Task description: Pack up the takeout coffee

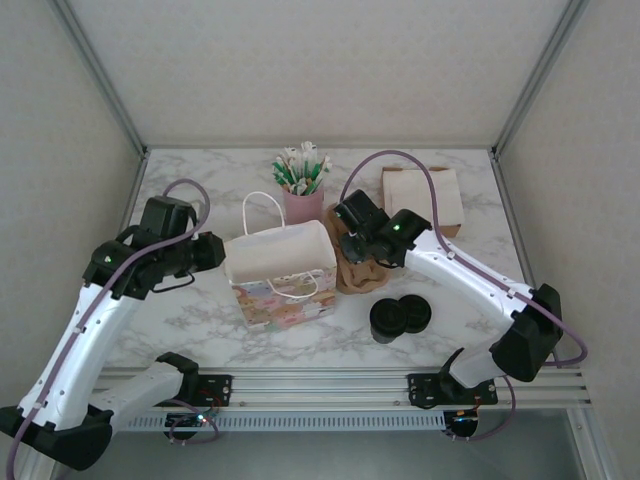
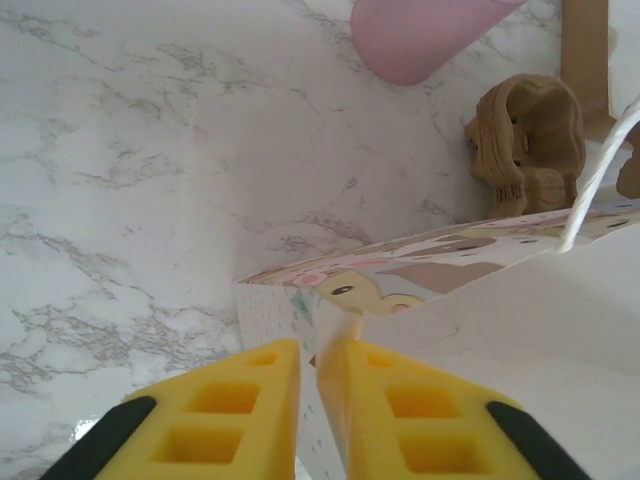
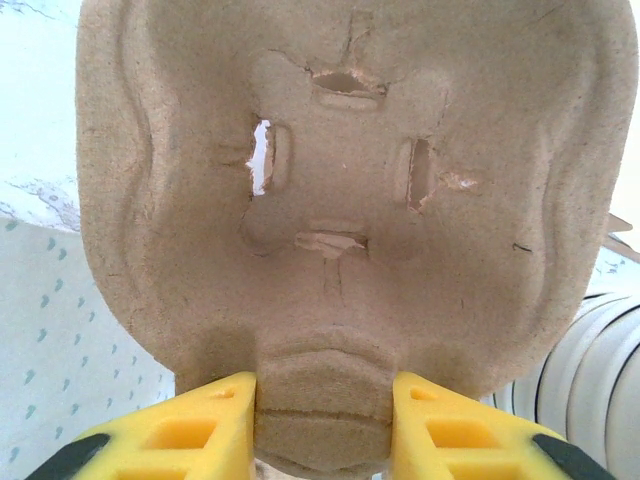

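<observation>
Left of the bag [image 1: 285, 305], the left claw [image 2: 308, 350] is slightly open beside the top edge of the bag's side wall. This looks meant to steady the bag and hold its mouth open, and the arm is folded at the elbow with its wrist turned in toward the bag. Just right of the bag, the right claw [image 3: 323, 390] clamps a tab of the brown pulp cup tray [image 3: 340, 200], tipped up, its arm stretched in diagonally, probably to load the tray. By the bag's front right corner sit two black round shapes [image 1: 387, 320]; whether either is the takeout coffee cannot be told.
</observation>
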Motion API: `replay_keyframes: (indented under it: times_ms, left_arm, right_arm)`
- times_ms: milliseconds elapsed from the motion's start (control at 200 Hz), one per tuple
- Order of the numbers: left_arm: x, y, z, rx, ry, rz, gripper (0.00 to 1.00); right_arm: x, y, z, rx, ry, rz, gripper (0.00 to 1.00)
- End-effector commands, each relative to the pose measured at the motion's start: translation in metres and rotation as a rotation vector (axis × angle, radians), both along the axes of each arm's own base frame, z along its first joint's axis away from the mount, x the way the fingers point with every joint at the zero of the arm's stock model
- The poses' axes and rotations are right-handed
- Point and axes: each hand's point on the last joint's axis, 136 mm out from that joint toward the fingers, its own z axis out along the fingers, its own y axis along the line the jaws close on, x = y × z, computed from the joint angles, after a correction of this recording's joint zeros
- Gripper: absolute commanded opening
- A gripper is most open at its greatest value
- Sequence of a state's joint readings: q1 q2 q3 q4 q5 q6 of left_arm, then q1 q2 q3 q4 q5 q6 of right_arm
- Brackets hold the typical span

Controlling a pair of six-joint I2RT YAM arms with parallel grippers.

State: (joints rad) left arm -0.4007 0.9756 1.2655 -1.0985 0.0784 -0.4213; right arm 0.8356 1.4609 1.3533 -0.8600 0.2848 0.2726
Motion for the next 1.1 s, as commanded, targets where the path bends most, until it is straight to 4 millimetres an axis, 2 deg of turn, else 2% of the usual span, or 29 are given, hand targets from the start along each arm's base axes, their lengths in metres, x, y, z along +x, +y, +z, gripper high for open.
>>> replay_keyframes:
  times_ms: [0,55,200,450,601,696,751,881,946,1096]
  left_arm:
    - [-0.007,-0.002,0.004,0.030,0.016,-0.056,0.20]
    - [-0.006,-0.003,0.005,0.032,0.023,-0.060,0.29]
    - [-0.010,-0.008,0.015,0.000,0.033,-0.047,0.46]
    - [-0.035,0.004,0.017,0.085,0.120,0.073,0.47]
    - [-0.050,-0.001,0.013,0.106,0.155,0.077,0.48]
    - [-0.052,-0.006,0.004,0.143,0.173,0.081,0.49]
    - [-0.051,-0.012,-0.004,0.169,0.187,0.062,0.46]
    - [-0.043,-0.011,-0.011,0.235,0.180,0.063,0.40]
    - [-0.038,-0.013,-0.009,0.238,0.158,0.049,0.27]
    - [-0.030,-0.004,-0.001,0.317,0.110,0.036,0.08]
  right_arm:
    - [0.000,-0.003,0.008,0.018,-0.028,0.009,0.33]
    - [0.000,-0.003,0.008,0.019,-0.029,0.012,0.33]
    - [-0.001,-0.005,0.010,0.022,-0.034,0.007,0.33]
    - [-0.002,-0.007,0.011,0.021,-0.038,0.006,0.33]
    - [-0.001,-0.006,0.009,0.015,-0.036,0.007,0.33]
    - [-0.001,-0.005,0.008,0.019,-0.035,0.011,0.33]
    - [-0.001,-0.004,0.007,0.019,-0.034,0.012,0.33]
    - [-0.001,-0.002,0.007,0.026,-0.029,0.016,0.33]
    - [-0.002,-0.004,0.007,0.026,-0.031,0.014,0.33]
    - [-0.003,-0.007,0.009,0.021,-0.041,0.019,0.33]
